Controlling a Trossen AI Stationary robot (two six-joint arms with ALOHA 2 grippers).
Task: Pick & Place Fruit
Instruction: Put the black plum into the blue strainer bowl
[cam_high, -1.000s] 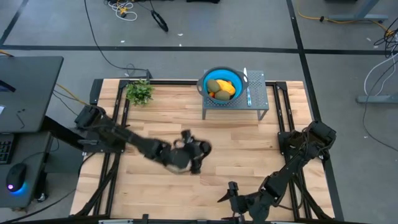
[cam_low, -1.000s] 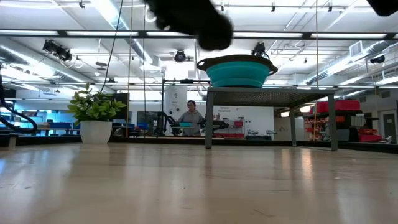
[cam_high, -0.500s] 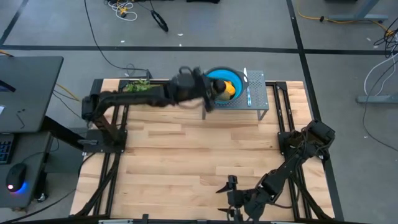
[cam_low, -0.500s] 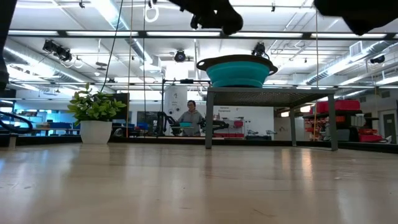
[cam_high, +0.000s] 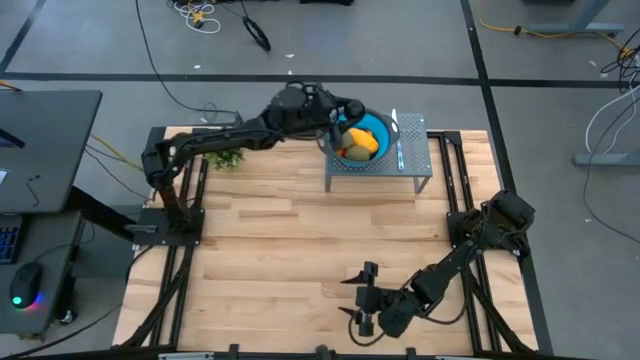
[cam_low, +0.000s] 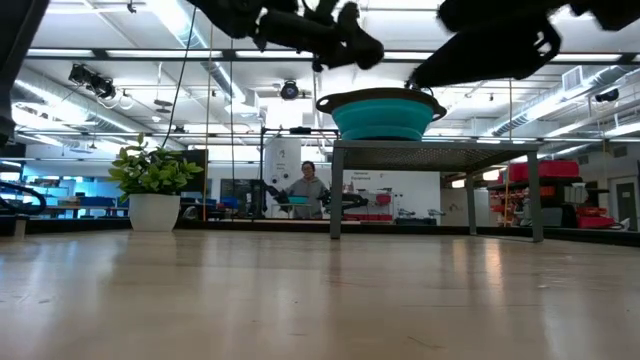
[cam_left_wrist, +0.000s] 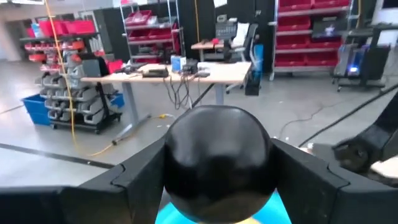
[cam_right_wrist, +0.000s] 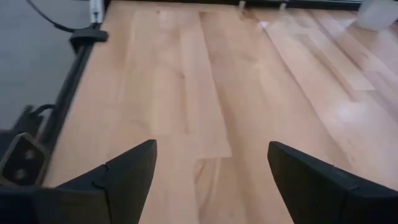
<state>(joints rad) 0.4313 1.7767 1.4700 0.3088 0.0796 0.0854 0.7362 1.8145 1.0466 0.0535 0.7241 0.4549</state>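
Note:
My left gripper (cam_high: 345, 108) reaches across the far side of the table, above the left rim of the blue bowl (cam_high: 380, 125). It is shut on the blackish round fruit (cam_left_wrist: 217, 162). In the bowl lie the yellow-orange piece (cam_high: 363, 141), an olive-green oval (cam_high: 343, 137) and a small orange-red piece (cam_high: 342, 152). The bowl stands on a grey mesh stand (cam_high: 410, 165), and also shows in the low view (cam_low: 380, 112). My right gripper (cam_high: 358, 300) is open and empty, low over the table's near edge; it also shows in its own wrist view (cam_right_wrist: 211, 168). My left gripper pinches the blackish round fruit by its two opposite sides (cam_left_wrist: 171, 165) between the two fingers (cam_left_wrist: 134, 180). The fruit is lifted clear, above the bowl's left rim (cam_left_wrist: 163, 214).
A thin pale striped strip (cam_high: 397, 135) lies on the stand right of the bowl. A leafy green sprig in a white pot (cam_high: 225, 150) stands at the far left. Bare wooden table (cam_high: 300, 230) lies between the stand and my right gripper. A person (cam_low: 307, 190) stands far behind the table.
My left gripper has risen from the table's middle and swung toward the far edge with the blackish round fruit, ending above the bowl's left rim. The fruit is lifted clear. My right arm has shifted a little toward the table's left edge.

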